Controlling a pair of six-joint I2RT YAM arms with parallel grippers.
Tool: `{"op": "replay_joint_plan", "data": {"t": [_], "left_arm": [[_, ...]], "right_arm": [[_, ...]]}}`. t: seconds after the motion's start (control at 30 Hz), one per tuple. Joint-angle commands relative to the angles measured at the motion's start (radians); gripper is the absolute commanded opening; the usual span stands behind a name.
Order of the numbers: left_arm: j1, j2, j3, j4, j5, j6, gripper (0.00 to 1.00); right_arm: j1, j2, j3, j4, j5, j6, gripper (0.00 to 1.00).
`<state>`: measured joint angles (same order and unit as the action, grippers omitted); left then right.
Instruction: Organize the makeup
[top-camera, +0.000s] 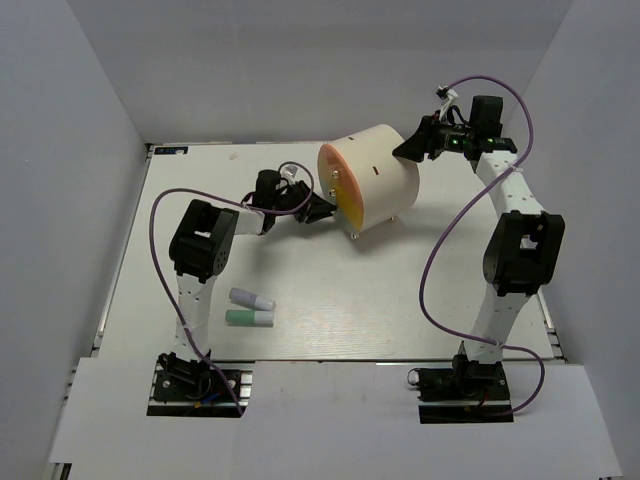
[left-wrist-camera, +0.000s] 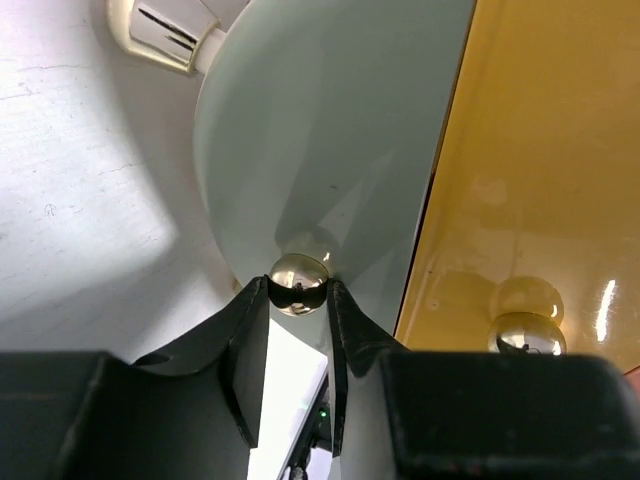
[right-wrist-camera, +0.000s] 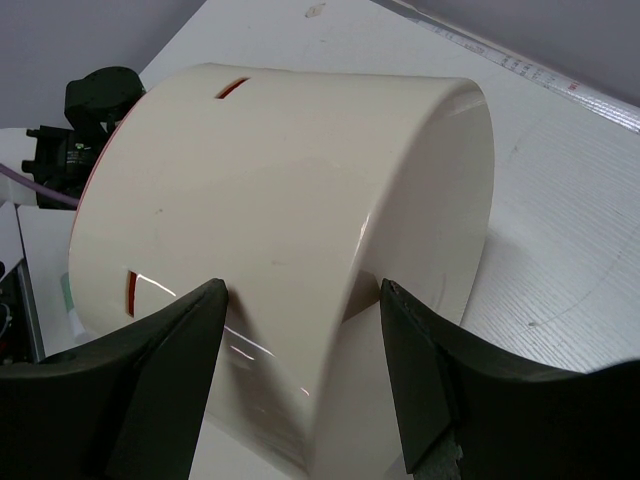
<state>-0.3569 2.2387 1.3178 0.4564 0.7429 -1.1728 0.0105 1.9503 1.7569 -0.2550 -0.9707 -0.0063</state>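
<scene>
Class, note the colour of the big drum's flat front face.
The drum's front face is orange shading to amber, clearest in the top external view.

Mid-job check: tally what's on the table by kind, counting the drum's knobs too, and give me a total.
Pastel tubes: 2, lavender and mint green
Cream drum: 1
Metal knobs on the drum's front face: 3
Total: 6
</scene>
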Motion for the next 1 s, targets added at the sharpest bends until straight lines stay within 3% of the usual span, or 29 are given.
{"op": "replay_joint_plan", "data": {"t": [0.0,0.53,0.97], "left_arm": [[-0.011,-0.001,0.001,0.019,-0.02,-0.005,0.25],[0.048,-0.16,-0.229,0.065,-0.026,0.01,0.23],[0.078,-0.222,-0.273,-0.028,0.012,0.068,0.21]], "right_arm": [[0.0,-0.022,-0.03,-0.026,0.02,-0.024,0.68],[0.002,-0.025,-0.04,-0.032,0.075,-0.037,0.68],[0.0,-0.022,-0.034,-0.046,0.121,-0.037,0.67]]}}
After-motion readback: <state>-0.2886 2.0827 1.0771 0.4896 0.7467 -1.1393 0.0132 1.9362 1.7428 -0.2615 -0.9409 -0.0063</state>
